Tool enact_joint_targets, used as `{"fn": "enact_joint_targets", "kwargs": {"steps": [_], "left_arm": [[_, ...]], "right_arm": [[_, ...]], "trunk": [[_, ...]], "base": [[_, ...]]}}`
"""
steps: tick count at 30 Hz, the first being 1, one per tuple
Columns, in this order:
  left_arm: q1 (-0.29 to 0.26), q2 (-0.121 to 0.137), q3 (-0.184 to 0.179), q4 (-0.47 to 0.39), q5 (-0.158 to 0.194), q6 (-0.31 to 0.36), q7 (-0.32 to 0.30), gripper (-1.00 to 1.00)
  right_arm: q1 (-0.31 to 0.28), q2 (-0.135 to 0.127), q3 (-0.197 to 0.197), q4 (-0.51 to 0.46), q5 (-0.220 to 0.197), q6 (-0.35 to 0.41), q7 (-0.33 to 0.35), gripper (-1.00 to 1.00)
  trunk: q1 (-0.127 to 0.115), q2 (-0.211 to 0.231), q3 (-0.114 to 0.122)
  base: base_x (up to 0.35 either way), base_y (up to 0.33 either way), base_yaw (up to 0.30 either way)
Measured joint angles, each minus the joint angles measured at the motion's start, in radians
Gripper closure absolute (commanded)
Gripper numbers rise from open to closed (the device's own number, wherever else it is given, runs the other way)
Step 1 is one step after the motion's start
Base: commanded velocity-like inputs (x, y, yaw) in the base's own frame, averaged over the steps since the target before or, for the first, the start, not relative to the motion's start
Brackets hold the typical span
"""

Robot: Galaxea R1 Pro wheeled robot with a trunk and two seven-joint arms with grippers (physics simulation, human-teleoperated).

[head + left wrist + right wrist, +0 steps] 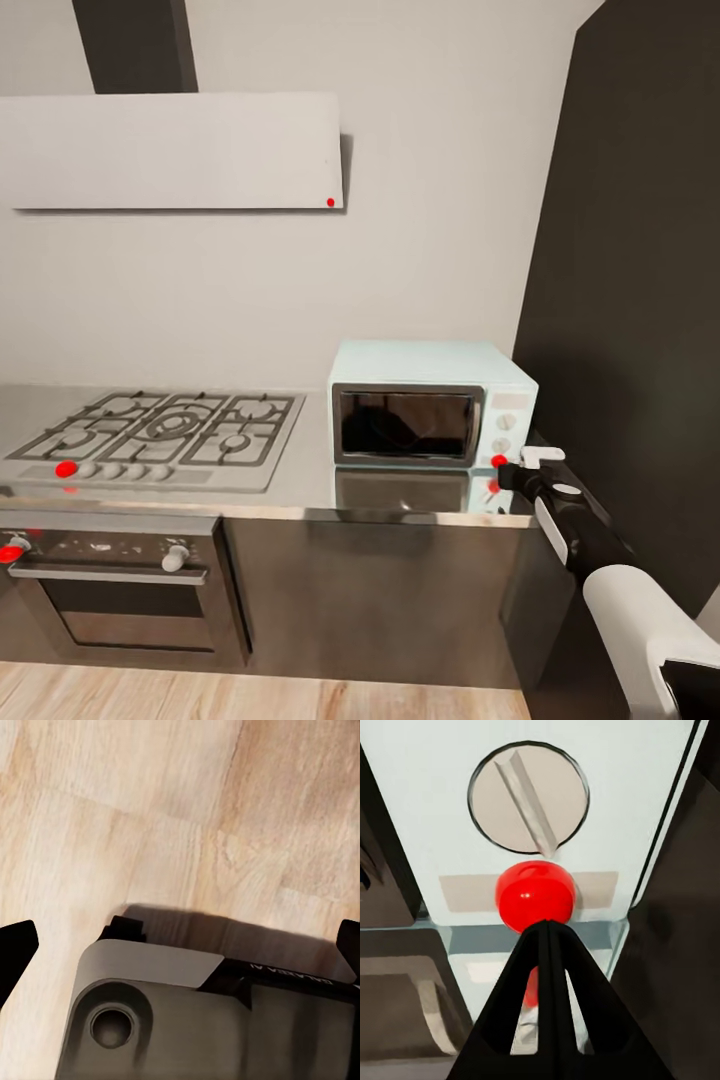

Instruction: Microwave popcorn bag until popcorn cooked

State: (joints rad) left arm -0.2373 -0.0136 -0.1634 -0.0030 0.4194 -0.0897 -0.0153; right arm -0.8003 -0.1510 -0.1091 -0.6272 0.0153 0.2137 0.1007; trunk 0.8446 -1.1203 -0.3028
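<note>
Pressing the microwave's start control looks to be the step in hand: right pincer (510, 472) reaching to the lower right corner of the microwave (430, 415), tips brought together into one closed wedge and set right at the red indicator light (535, 895). Clenched on nothing, used as a poking point. Judging from the closed door (405, 424) and dark glass, popcorn bag probably inside already, though not discernible through the glass; cannot confirm where it lies, and none seen on the table (300, 480) beside the hob (165, 432). Next move, as a guess: a short, straight push on the red button, kept centred so the tip does not slide off its rounded face onto the knob (528, 799) just beside it, then a wait for cooking.

Seen from the head: whole layout, microwave standing on the steel table right of the hob, oven (110, 585) below, dark wall panel close on the right leaving little room for the forearm. Seen from the right wrist: close detail missing from the head view, namely the joined fingertips touching or nearly touching the red light, and the slotted round knob. Seen from the left wrist: wooden floor (150, 817) and part of the robot's base (210, 1020), left pincer's dark fingertips (15, 949) set wide apart, released and idle
</note>
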Motion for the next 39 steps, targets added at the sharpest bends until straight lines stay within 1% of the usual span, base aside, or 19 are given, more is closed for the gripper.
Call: {"fn": "enact_joint_targets", "kwargs": {"steps": [9,17,22,29,32,34,37,39], "left_arm": [[0.0,0.0,0.0,0.0,0.0,0.0,0.0,-1.0],[-0.001,0.0,0.0,0.0,0.0,0.0,0.0,-1.0],[0.0,0.0,0.0,0.0,0.0,0.0,0.0,-1.0],[0.0,0.0,0.0,0.0,-0.001,0.0,0.0,-1.0],[0.0,0.0,0.0,0.0,0.0,0.0,0.0,-1.0],[0.0,0.0,-0.001,0.0,-0.001,-0.001,-0.001,-1.0],[0.0,-0.002,-0.001,0.0,-0.001,-0.001,0.0,-1.0],[0.0,-0.004,-0.002,0.0,-0.001,-0.001,0.0,-1.0]], "right_arm": [[0.0,0.002,0.0,0.001,0.0,0.0,0.0,1.0],[0.0,-0.004,0.0,0.034,0.0,-0.002,0.0,1.0],[0.0,-0.005,0.001,0.038,0.0,-0.002,0.0,1.0],[0.015,-0.005,0.001,0.045,0.002,-0.003,-0.002,1.0],[0.02,-0.005,0.002,0.058,0.0,-0.024,0.0,1.0],[0.02,-0.005,0.001,0.059,0.001,-0.028,0.001,1.0],[0.001,-0.006,0.003,0.059,-0.002,-0.028,0.006,1.0],[0.0,-0.006,0.001,0.058,0.003,-0.026,0.005,1.0]], "trunk": [[0.0,0.0,0.0],[0.0,0.0,0.0],[0.0,0.0,0.0],[-0.013,0.0,0.0],[-0.019,0.0,0.0],[-0.018,0.0,0.0],[-0.003,0.0,0.0],[0.001,0.0,0.0]], "base": [[0.098,0.0,0.0],[0.098,0.0,0.0],[0.095,0.0,0.0],[0.094,0.0,0.0],[0.049,0.0,0.0],[-0.062,0.0,0.0],[-0.282,0.0,0.0],[-0.336,0.0,0.0]]}}
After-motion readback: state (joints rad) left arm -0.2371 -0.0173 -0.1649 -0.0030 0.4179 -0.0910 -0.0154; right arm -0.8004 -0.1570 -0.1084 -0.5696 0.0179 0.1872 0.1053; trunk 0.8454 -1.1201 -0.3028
